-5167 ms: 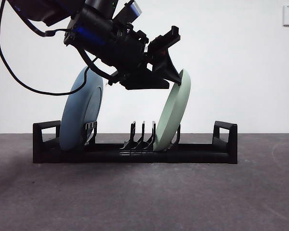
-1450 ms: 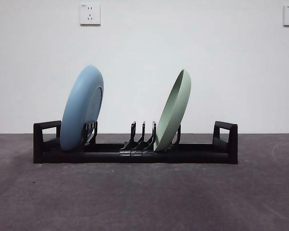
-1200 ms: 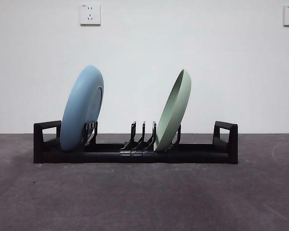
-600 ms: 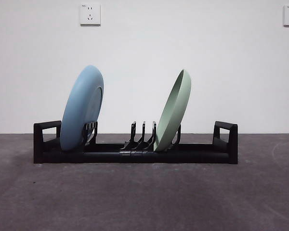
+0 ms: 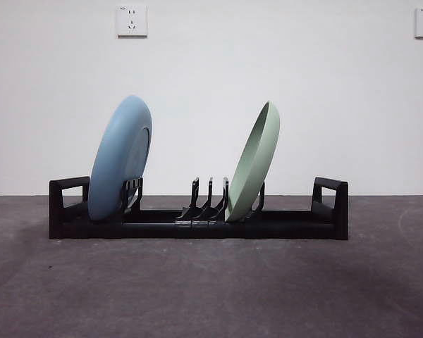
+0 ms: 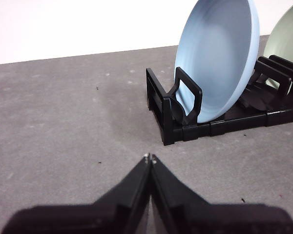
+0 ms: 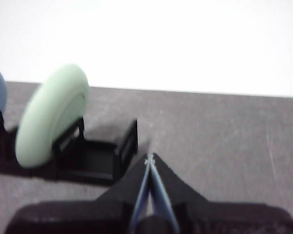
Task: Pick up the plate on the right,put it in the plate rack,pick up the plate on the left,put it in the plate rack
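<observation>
Standing on edge in the long low black plastic plate rack (image 5: 197, 227) are two plates, counted: one round pale blue plate (image 5: 120, 158) near one end, beside the looped handle (image 6: 188, 95), and one round pale green plate (image 5: 254, 163) past the middle, with three free divider prongs (image 5: 210, 197) between them. Both lean the same way against their prongs and do not touch each other. The rack lies on the dark grey surface (image 5: 211, 289) with its long axis across the front view. No plate lies on the surface, so I judge that the task is done and no pick is left. The left end effector (image 6: 148, 157) hangs low, apart from the rack end that carries the blue plate; its jaws are pressed together and hold nothing. The right end effector (image 7: 149, 159) is nearer to the green plate's end, also pressed together and empty. Two white wall sockets (image 5: 131, 20) are behind.
</observation>
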Tool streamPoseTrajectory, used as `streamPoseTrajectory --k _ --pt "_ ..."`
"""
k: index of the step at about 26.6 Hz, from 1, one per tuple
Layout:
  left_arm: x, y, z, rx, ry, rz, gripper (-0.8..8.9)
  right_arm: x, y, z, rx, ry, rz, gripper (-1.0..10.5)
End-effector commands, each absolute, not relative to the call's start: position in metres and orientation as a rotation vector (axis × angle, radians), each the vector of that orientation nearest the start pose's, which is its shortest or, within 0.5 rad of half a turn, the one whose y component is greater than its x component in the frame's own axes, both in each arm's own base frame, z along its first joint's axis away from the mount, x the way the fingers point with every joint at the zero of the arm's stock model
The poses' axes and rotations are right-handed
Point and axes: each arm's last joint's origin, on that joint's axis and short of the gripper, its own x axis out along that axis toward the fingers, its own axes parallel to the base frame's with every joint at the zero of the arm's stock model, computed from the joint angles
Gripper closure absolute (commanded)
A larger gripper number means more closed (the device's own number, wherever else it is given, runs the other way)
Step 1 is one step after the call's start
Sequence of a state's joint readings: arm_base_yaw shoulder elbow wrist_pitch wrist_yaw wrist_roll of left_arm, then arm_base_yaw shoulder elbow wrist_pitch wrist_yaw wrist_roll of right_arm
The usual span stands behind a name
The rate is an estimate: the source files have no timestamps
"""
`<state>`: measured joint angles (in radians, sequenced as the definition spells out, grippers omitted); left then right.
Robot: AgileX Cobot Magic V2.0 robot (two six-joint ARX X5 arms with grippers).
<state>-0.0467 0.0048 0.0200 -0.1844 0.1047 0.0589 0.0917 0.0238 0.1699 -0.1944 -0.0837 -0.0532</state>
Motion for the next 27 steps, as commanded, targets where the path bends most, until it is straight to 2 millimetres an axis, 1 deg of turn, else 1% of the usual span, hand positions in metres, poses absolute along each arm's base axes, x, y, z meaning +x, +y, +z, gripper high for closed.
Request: streamPoseTrajectory --k 1,4,11,18,27 --pt "0.096 -0.007 0.148 0.046 0.173 -0.154 8.16 0.089 0.011 0.181 -0.060 0.075 0.196 9.5" --pt "0.096 -0.007 0.148 0.046 0.172 -0.154 8.16 0.092 0.011 0.169 -0.047 0.115 0.201 9.5" --pt "0.096 -0.007 0.148 0.046 0.172 -0.154 8.14 0.095 0.012 0.149 0.011 0.180 0.196 9.5" --pt "0.096 -0.007 0.148 0.046 0.172 -0.154 8.14 0.095 0.012 0.148 0.079 0.191 0.187 9.5" --pt "0.096 -0.007 0.148 0.046 0.172 -0.154 8.14 0.095 0.012 0.148 0.078 0.194 0.181 9.5"
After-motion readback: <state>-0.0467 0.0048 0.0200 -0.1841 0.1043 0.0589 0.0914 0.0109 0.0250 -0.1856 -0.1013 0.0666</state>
